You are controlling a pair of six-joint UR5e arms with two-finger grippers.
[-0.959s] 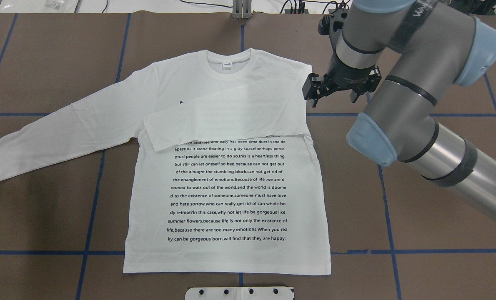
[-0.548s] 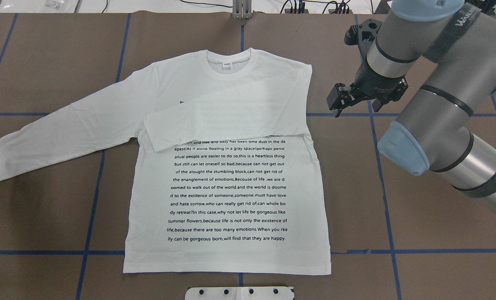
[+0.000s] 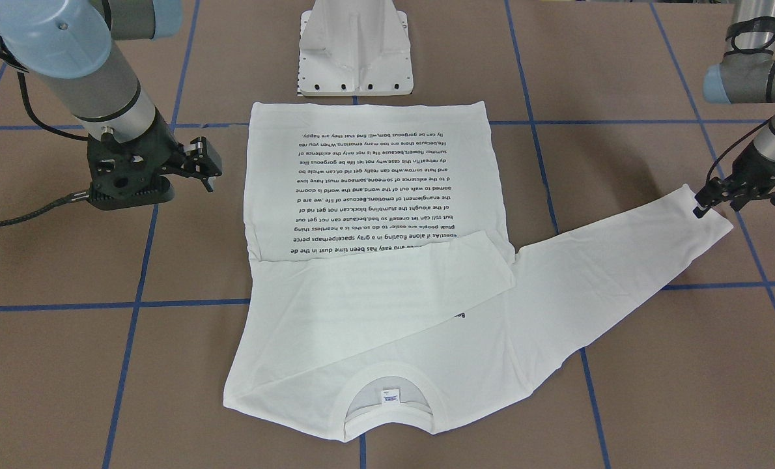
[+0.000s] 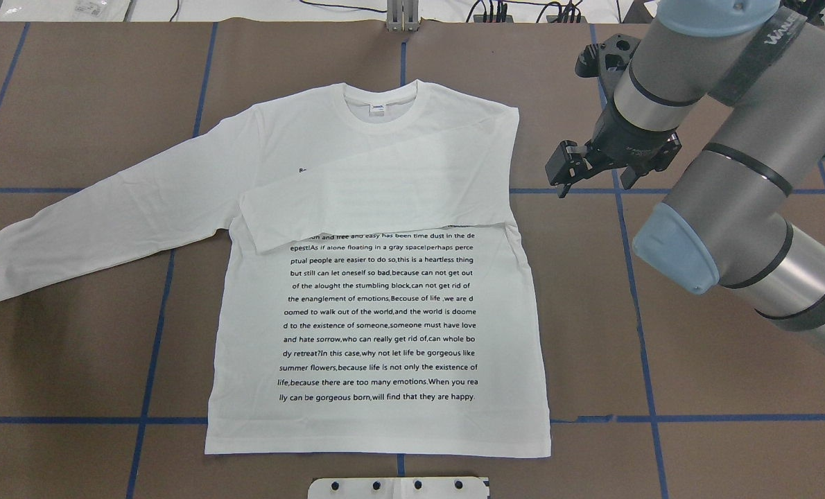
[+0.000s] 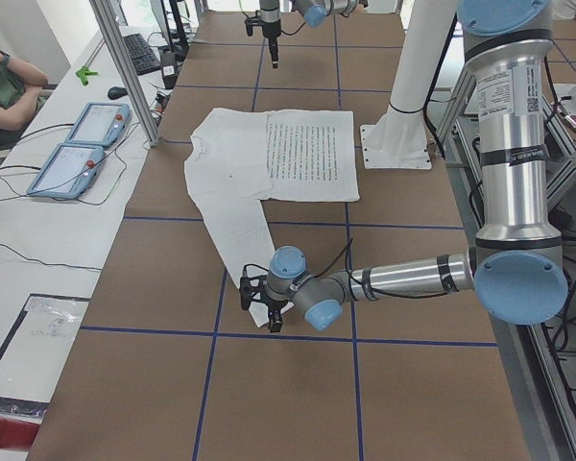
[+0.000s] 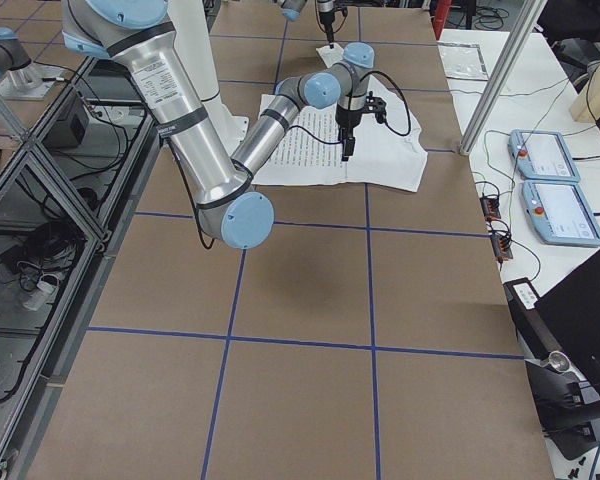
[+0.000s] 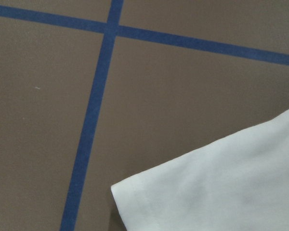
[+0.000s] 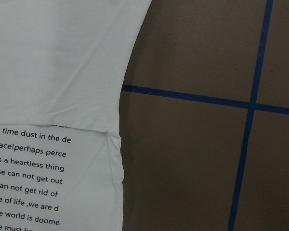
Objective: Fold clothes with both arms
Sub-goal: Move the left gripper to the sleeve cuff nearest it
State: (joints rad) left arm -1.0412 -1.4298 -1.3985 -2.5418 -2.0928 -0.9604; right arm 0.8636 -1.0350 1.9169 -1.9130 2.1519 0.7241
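The white long-sleeved shirt (image 4: pixel 378 333) lies flat, print up, collar and neck label (image 4: pixel 378 108) toward the far side. One sleeve (image 4: pixel 378 201) is folded across the chest. The other sleeve (image 4: pixel 107 222) stretches out to the left. My left gripper (image 3: pixel 719 203) is low over that sleeve's cuff (image 3: pixel 710 221) with its fingers spread, open; in the overhead view only a black tip shows at the left edge. The left wrist view shows the cuff corner (image 7: pixel 135 192) close below. My right gripper (image 4: pixel 593 177) hangs open and empty over bare table, right of the shirt's shoulder.
The white pedestal base (image 3: pixel 355 52) stands at the shirt's hem side. Blue tape lines (image 4: pixel 634 291) grid the brown table. Two teach pendants (image 5: pixel 77 144) lie on a side bench, where a person's arm (image 5: pixel 10 86) shows.
My right gripper drew back to the right, away from the shirt's shoulder edge, then held still. The left gripper's tip crept further in over the cuff. The shirt did not move.
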